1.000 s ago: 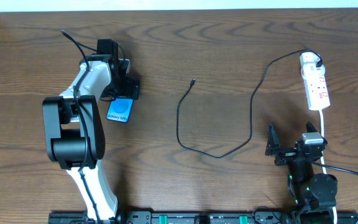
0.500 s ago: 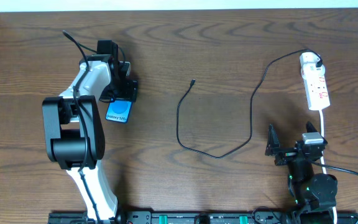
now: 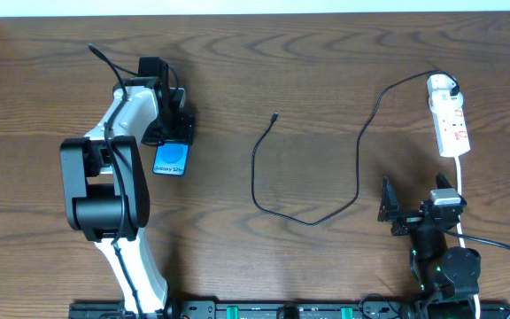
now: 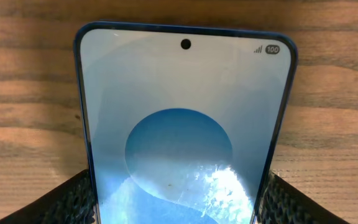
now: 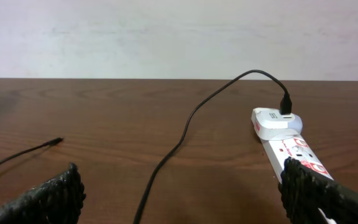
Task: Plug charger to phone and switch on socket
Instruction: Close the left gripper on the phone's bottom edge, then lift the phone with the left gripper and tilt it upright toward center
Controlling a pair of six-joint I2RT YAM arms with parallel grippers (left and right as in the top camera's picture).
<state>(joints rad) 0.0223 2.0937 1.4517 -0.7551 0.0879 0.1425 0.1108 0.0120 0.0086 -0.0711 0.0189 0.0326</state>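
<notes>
The phone lies flat on the brown table at the left, its blue screen facing up. My left gripper straddles it, and its black pads press against both long edges of the phone. The charger cable snakes across the middle of the table. Its small connector tip lies loose, far from the phone. Its white plug sits in the socket at the far right. My right gripper rests open near the front right, nothing between its fingers.
The white lead of the socket runs down past the right arm. The right wrist view shows the cable crossing ahead, its tip to the left and the socket close to the right finger. A pale wall bounds the table's far edge.
The left gripper's jaws have narrowed onto the phone's edges, and the phone has shifted very slightly. The right arm and the cable have not moved.
</notes>
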